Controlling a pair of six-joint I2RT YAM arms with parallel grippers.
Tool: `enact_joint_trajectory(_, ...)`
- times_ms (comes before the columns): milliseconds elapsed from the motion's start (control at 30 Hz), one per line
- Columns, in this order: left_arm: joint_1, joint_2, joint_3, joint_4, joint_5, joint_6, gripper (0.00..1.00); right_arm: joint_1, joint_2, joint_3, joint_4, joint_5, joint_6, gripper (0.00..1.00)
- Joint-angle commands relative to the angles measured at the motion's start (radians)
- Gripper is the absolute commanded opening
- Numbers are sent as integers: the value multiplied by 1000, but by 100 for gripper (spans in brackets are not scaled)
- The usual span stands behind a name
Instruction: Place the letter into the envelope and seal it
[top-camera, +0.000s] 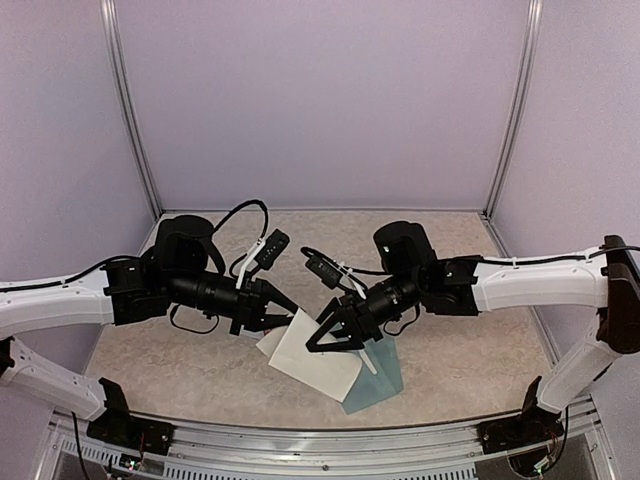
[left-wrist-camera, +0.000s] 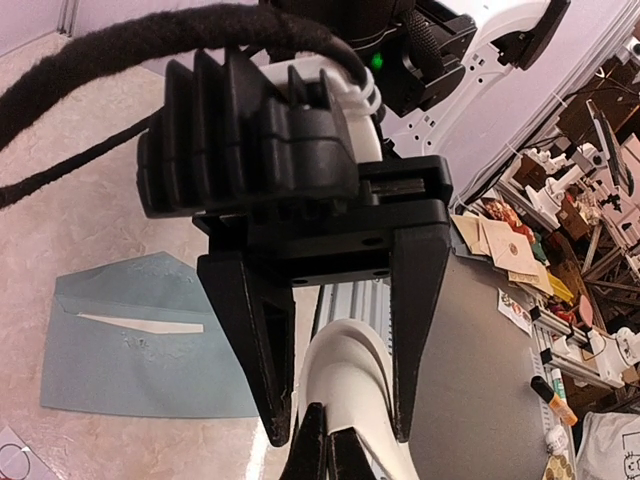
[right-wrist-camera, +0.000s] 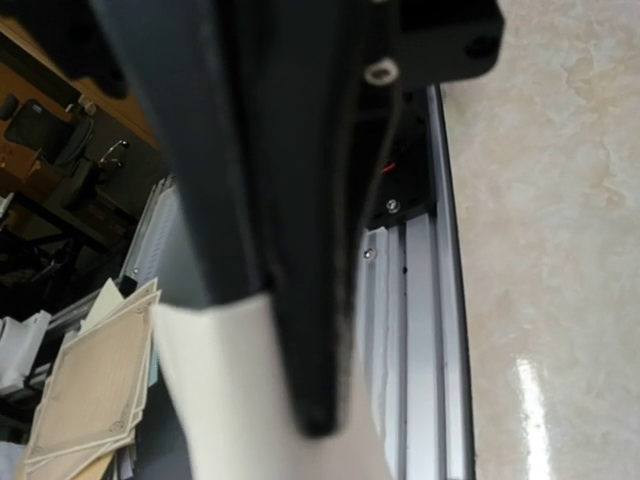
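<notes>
- Over the near middle of the table (top-camera: 470, 340), your left gripper (top-camera: 290, 318) pinched the letter (top-camera: 312, 365) by its far corner.
- Your right gripper (top-camera: 338, 343) straddled that sheet, jaws half open.
- Your envelope (top-camera: 385, 382) lay flat, partly under the letter.

We see a teal envelope (left-wrist-camera: 140, 350) (a thin white sliver crosses its face) on a beige tabletop (top-camera: 190, 370) mottled like pale marble. The letter (top-camera: 310, 360) is plain white. The arms (top-camera: 545, 280) are white with black joints, black cables and black jaws. The walls (top-camera: 320, 100) are flat lavender, the rails (top-camera: 300, 440) silver.
</notes>
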Motion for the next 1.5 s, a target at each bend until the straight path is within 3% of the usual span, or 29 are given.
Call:
enact_joint_trajectory(0,9,-5,20,31,20,-11,0,9,21,32,26,-18,0,45)
enact_joint_trajectory(633,13,-4,2,71,27,-22,0,15,61,42,114,-33,48,23)
enact_joint_trajectory(733,14,-3,0,72,28,-22,0,15,65,46,109,-35,48,13)
enact_joint_trajectory(800,14,-2,2,72,30,-23,0,15,68,48,107,-39,45,0)
enact_joint_trajectory(900,18,-2,7,68,27,-29,0,15,70,49,97,-35,36,0)
enact_joint_trajectory(933,24,-2,9,64,22,-34,2,15,68,47,91,-27,29,0)
enact_joint_trajectory(1067,64,-9,10,45,40,-54,34,15,49,49,56,3,9,0)
enact_joint_trajectory(1167,85,-33,-6,53,64,-84,67,15,43,51,43,11,3,0)
enact_joint_trajectory(1233,85,-41,-15,73,88,-101,80,15,43,52,39,13,2,0)
enact_joint_trajectory(1467,64,-8,-10,87,111,-113,93,15,44,61,33,17,-1,0)
